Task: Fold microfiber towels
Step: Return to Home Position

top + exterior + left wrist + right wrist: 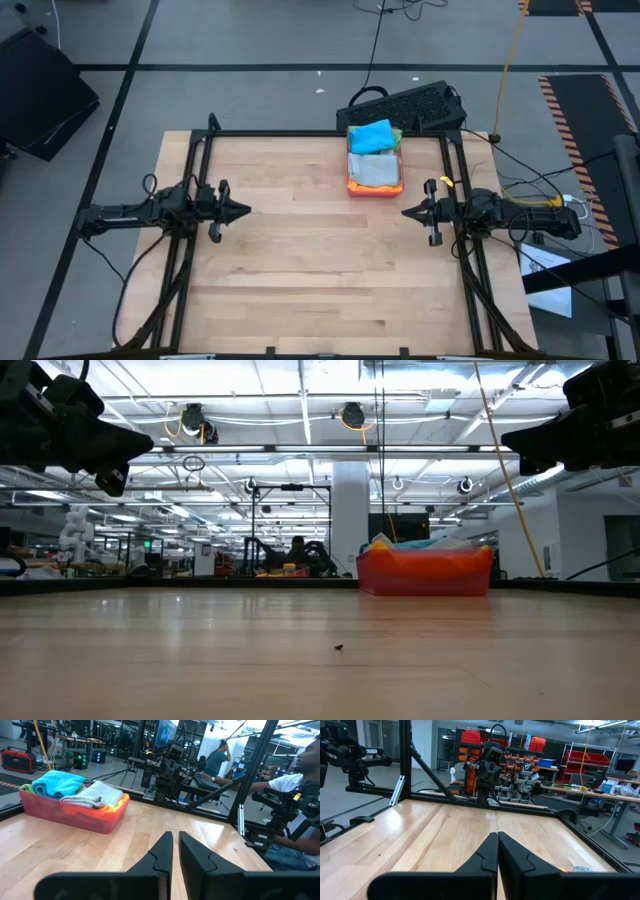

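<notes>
Noting left gripper (246,211) and right gripper (405,212) both closed, empty, at table sides. Towels (372,137) stacked in tray (373,191): soft, light, floppy; I'd pinch corners.

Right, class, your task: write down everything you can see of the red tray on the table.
The red tray is a shallow rectangular bin of glossy, slightly see-through pink-red plastic. It sits flat on the wooden table, near the far edge, right of centre. Folded towels fill it above the rim: a blue towel at the far end, a grey towel at the near end, orange cloth and green cloth showing beneath. Only table and towels touch it.
</notes>
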